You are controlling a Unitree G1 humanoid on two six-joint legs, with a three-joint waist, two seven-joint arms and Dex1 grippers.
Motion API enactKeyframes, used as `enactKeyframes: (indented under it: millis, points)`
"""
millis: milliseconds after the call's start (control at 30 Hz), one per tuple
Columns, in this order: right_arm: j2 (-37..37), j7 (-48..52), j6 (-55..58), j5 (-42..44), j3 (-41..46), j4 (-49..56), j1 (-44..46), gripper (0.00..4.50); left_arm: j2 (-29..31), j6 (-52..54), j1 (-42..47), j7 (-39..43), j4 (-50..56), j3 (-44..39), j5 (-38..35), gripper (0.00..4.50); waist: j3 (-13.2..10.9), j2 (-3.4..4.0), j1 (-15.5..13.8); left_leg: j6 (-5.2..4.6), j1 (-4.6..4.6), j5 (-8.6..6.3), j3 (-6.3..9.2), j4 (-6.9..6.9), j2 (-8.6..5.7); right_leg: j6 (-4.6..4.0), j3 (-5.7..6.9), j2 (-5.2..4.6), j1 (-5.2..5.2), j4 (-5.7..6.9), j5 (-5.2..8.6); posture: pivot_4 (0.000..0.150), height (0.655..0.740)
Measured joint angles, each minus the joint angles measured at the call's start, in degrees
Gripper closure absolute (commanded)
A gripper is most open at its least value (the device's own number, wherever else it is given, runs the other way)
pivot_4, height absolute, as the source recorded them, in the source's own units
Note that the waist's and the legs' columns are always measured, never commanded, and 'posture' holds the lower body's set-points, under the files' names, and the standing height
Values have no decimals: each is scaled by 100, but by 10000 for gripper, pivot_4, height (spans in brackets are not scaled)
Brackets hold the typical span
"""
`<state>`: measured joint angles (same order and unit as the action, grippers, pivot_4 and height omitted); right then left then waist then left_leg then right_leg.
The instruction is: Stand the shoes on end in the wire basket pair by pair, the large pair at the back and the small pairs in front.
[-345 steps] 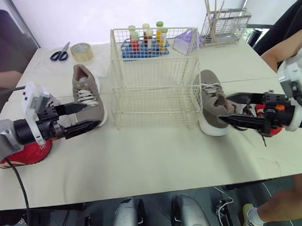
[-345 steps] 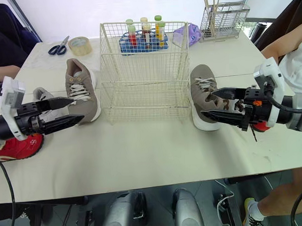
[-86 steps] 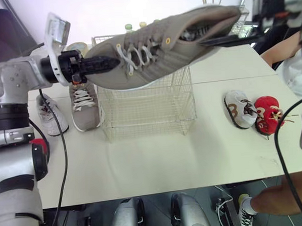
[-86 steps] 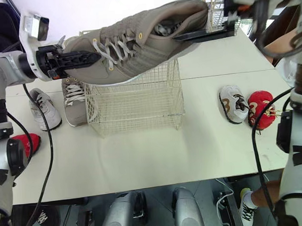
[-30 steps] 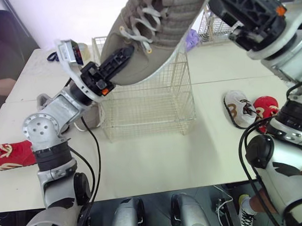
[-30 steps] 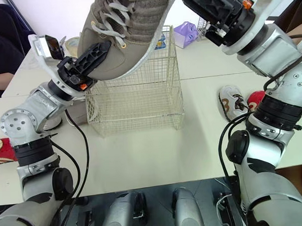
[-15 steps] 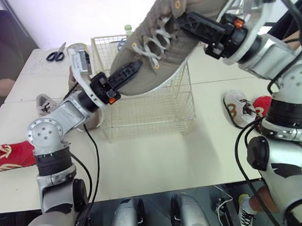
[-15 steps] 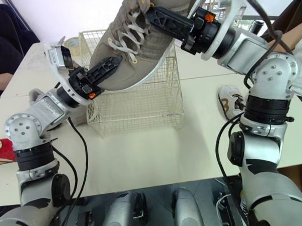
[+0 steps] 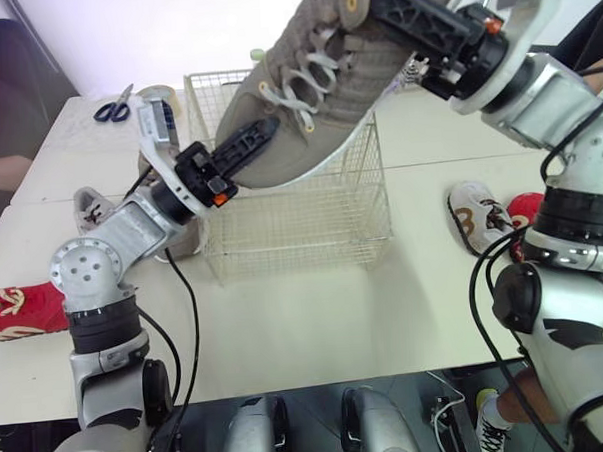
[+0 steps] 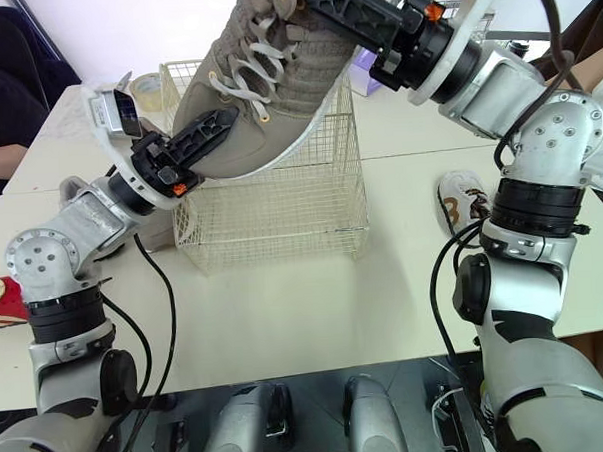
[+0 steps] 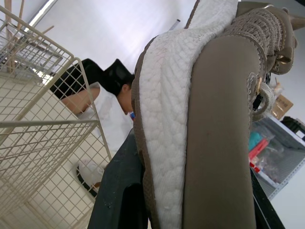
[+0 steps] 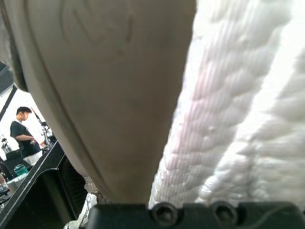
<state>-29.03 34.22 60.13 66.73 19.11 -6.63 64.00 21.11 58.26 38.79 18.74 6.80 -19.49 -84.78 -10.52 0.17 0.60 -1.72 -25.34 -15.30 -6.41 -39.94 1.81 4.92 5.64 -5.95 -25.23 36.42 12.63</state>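
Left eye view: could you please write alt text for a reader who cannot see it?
The left gripper and right gripper hold a large taupe shoe, toe tilted down, over the empty wire basket on a table. Small shoes lie on the table to either side.

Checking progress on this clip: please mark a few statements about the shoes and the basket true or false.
The left gripper and right gripper both hold the large taupe lace-up sneaker above the cream wire basket. True.
The sneaker stands inside the basket. False: it hangs tilted in the air, toe lowest.
A small white shoe lies on the table at the basket's right. True.
Scissors lie in the basket. False: the dark-handled scissors lie at the table's far left corner.
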Motion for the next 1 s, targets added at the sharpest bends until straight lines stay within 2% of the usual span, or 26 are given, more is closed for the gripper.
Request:
enactKeyframes:
  millis: [67, 133, 200, 400, 500, 633, 800, 933, 1000]
  points:
    - [0, -59, -1, 2, 27, 0, -4, 17678, 3, -10, 0, 17, 7, 19, -38, 35709, 0, 0, -2, 0, 0, 0, 0, 0, 0, 0, 0, 0, 0, -1, 0, 1500, 7400]
    - [0, -101, -4, 2, 30, 6, -5, 23506, 22, -18, 0, 43, 8, 29, -46, 35709, 0, 0, -1, 0, 0, 0, 0, 0, 0, 0, 0, 0, 0, -1, 0, 1500, 7400]
    - [2, -117, -5, 2, 30, 13, -5, 24924, 35, -24, -1, 53, 8, 33, -46, 35709, 0, 0, -1, 0, 0, 0, 0, 0, 0, 0, 0, 0, 0, -1, 0, 1500, 7400]
    - [-13, -46, -9, -16, -32, 49, -4, 24973, 251, -50, -30, 212, 48, 80, -5, 35709, 0, 0, 5, 0, 0, 0, 0, 2, 0, 0, 0, 0, 0, -3, 0, 1500, 7400]
    - [-73, 26, -23, -74, -113, 108, 26, 24982, 423, 14, -96, 295, 131, 136, -3, 22121, 0, 0, 0, 0, 0, 0, 0, 3, 0, 0, 0, 0, -1, -4, 0, 1500, 7400]
    - [-295, 205, -74, -304, -257, 49, 296, 24982, 858, 97, -279, 466, 245, 232, 183, 1631, 0, 1, 9, 0, -1, 0, -1, 5, 1, 0, 1, 1, -2, -6, 0, 1500, 7400]
    - [-660, 770, -347, -834, -509, -417, 856, 24982, 1505, 145, -562, 864, 460, 222, 351, 706, -1, 1, 12, -1, -1, -1, -4, 10, 1, 0, 0, 1, -5, -12, 0, 1500, 7400]
    - [-1101, 1808, -788, -1619, -1099, -1196, 1412, 24982, 2040, 152, -776, 1149, 570, 37, 408, 706, -3, 3, 17, -5, -3, -4, -5, 15, 1, -1, -1, 1, -8, -20, 0, 1500, 7400]
    - [-1283, 2527, -1314, -2307, -1589, -1996, 1998, 24982, 2330, 154, -836, 1281, 572, -51, 428, 706, -7, 8, 25, -5, -4, -4, -12, 25, 0, -1, -7, 1, -16, -24, 0, 1500, 7400]
